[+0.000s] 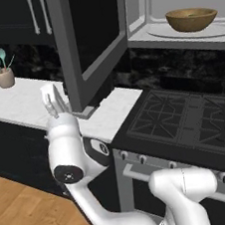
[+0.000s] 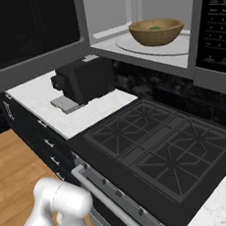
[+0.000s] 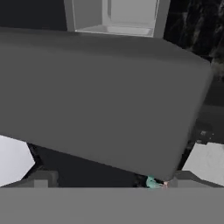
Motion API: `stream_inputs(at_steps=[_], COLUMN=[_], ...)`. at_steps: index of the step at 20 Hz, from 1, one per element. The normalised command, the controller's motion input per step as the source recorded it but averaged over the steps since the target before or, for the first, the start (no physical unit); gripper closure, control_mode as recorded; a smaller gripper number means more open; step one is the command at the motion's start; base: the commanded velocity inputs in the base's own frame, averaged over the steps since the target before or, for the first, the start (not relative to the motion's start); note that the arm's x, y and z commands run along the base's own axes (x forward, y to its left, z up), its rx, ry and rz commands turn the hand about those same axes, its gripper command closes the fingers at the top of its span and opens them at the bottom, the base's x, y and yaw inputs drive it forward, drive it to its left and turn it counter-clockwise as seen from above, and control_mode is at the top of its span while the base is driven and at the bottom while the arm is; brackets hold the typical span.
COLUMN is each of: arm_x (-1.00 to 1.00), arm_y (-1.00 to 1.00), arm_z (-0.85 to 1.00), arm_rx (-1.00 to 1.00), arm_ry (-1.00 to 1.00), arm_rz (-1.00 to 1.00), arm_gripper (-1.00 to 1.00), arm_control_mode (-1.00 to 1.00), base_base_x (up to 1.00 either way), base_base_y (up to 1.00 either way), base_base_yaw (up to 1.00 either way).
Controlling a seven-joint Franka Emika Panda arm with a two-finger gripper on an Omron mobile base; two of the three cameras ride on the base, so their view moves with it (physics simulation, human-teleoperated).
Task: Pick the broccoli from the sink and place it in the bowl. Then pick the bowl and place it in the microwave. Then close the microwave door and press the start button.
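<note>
Sitting upright on the turntable inside the microwave (image 2: pixel 124 15), the bowl (image 2: pixel 156 31) holds the broccoli (image 2: pixel 154 28). Microwave door (image 1: pixel 87 42) stands swung outward over the surface (image 1: pixel 17 99); the hand (image 1: pixel 53 103) is beside its lower edge, its fingers' spread hard to tell. Keypad writing is unreadable.

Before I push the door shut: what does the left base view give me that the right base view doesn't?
Left base view alone: the pincer raised beside the open microwave door's lower corner, and a pot of utensils on the counter. Right base view alone: the broccoli inside the bowl, the control panel, the coffee machine. Both: bowl on the turntable, door open, stove.
</note>
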Motion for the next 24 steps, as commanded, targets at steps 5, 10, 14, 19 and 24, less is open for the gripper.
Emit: stream_inputs(at_steps=[5, 10, 14, 19, 24], arm_x=[0.18, -0.27, -0.58, -0.23, -0.22], arm_y=[-0.19, -0.74, -0.94, -1.0, -1.0], arm_z=[0.0, 0.0, 0.0, 0.0, 0.0], arm_rx=[0.15, 0.19, 0.22, 0.28, 0.31], arm_ry=[-0.01, -0.14, -0.24, -0.12, -0.03], arm_rz=[-0.04, -0.06, -0.09, -0.08, -0.08], arm_gripper=[-1.0, -1.0, -1.0, -1.0, -1.0], arm_control_mode=[-1.0, -1.0, -1.0, -1.0, -1.0], base_base_x=[0.0, 0.0, 0.0, 0.0, 0.0], base_base_y=[0.0, 0.0, 0.0, 0.0, 0.0], base_base_yaw=[0.0, 0.0, 0.0, 0.0, 0.0])
